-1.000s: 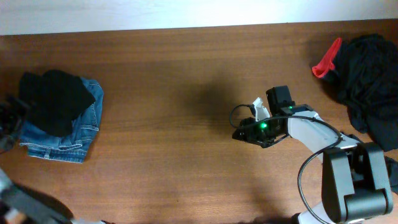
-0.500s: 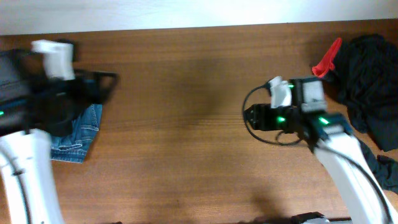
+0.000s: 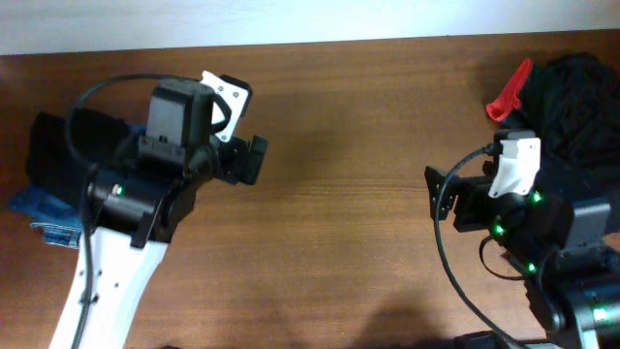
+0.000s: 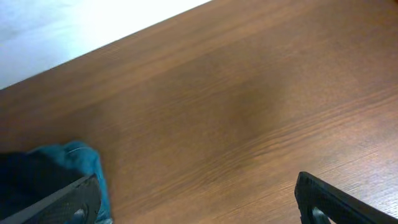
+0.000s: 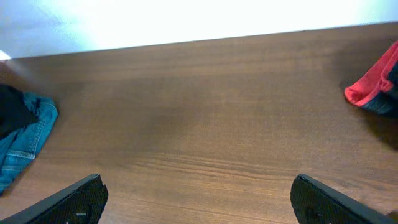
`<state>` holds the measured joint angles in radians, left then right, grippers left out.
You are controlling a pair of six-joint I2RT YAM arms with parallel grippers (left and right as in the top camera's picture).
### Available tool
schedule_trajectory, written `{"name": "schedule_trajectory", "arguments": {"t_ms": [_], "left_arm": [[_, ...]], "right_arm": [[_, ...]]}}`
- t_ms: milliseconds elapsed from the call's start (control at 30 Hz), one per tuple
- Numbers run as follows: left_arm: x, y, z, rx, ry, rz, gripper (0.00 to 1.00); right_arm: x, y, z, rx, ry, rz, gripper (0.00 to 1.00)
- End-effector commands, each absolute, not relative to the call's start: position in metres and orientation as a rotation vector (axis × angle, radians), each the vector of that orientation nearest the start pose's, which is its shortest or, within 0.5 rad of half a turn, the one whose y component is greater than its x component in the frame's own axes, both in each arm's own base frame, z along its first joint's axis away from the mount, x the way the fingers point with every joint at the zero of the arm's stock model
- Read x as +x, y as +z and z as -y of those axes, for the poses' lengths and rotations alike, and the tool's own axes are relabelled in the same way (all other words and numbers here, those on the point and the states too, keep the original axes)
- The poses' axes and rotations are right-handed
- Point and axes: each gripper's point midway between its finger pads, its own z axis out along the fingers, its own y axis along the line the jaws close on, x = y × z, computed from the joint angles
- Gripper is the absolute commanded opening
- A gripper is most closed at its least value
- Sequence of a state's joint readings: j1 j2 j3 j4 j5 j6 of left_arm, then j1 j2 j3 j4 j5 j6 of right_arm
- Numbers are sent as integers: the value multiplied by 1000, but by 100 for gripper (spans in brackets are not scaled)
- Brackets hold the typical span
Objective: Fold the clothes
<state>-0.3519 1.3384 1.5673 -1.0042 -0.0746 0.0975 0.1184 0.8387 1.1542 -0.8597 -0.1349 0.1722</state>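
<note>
The clothes lie in two places. A crumpled black pile (image 3: 579, 116) sits at the table's far right, and its edge (image 5: 387, 111) shows in the right wrist view. A folded black garment (image 3: 56, 153) rests on blue jeans (image 3: 37, 208) at the far left, also seen as a dark edge (image 4: 25, 180) in the left wrist view. My left gripper (image 3: 254, 161) hovers right of that stack, open and empty over bare wood (image 4: 199, 205). My right gripper (image 3: 434, 197) is left of the black pile, open and empty (image 5: 202, 205).
A red fabric piece (image 3: 511, 91) pokes out at the black pile's upper left (image 5: 375, 82). The jeans show at the left in both wrist views (image 4: 84, 163) (image 5: 25, 140). The brown wooden table (image 3: 339, 126) ends at a white strip along the far side.
My left arm has swung in from the left edge to beside the jeans stack. My right arm has drawn back to the right, and its jaws have spread wider.
</note>
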Motion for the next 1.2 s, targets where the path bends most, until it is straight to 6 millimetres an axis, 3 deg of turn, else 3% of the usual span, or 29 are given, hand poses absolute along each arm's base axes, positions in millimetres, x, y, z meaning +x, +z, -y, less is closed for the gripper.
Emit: {"name": "schedule_trajectory", "arguments": {"t_ms": [0,233,433,500,733,900,1000,1167], "left_arm": [[340,321,106,423,-12,-2280,99],[339,319,106,429,-18,-2288,99],[339,319,106,428,-18,-2288,99],[339,319,106,429,-18,-2288,99],[339,319,106,428,-18,-2288,99],[339,319,106,428,-18,-2288,99],[339,319,106,429,-18,-2288,99],[339,319,106,428,-18,-2288,99]], "right_arm": [[261,322,-50,-18,286,-2108,99],[260,318,-54,-28,308,-2131,99],[251,321,-83,-137,499,-2127,99],[249,318,-83,-138,504,-2144,99],[246,332,-49,-90,254,-2072,99],[234,337,-30,-177,55,-2016,99],[225,321,-16,-178,-25,-2018,99],[209,270,7,-72,-91,-2053,99]]}}
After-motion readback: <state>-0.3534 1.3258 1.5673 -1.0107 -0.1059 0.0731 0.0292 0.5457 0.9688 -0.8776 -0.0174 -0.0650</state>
